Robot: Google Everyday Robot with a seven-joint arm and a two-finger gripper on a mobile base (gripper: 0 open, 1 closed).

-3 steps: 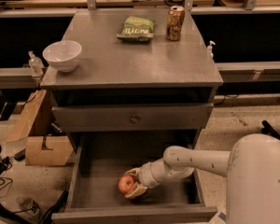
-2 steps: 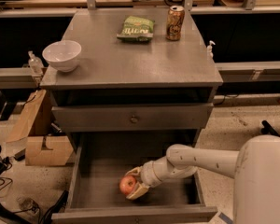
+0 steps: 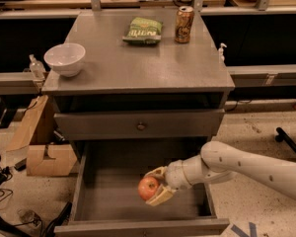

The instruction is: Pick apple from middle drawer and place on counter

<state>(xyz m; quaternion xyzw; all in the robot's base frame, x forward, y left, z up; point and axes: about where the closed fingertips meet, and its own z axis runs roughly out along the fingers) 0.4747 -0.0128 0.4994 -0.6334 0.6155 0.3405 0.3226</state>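
Over the drawer (image 3: 108,199) floor: apple (image 3: 147,187) gripped.
With the gripper (image 3: 153,187) clenched on it inside the drawer, the grasp looks done; lifting it up onto the counter (image 3: 138,65) remains.

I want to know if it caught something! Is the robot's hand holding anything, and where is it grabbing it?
The gripper holds the apple, one finger over its top and one under it, inside the middle drawer.

The red-orange apple (image 3: 147,188), with a paler patch, sits clamped between the gripper's (image 3: 154,186) 2 fingers inside the pulled-out grey drawer (image 3: 111,201), right of centre. The glossy grey counter (image 3: 138,65) lies above.
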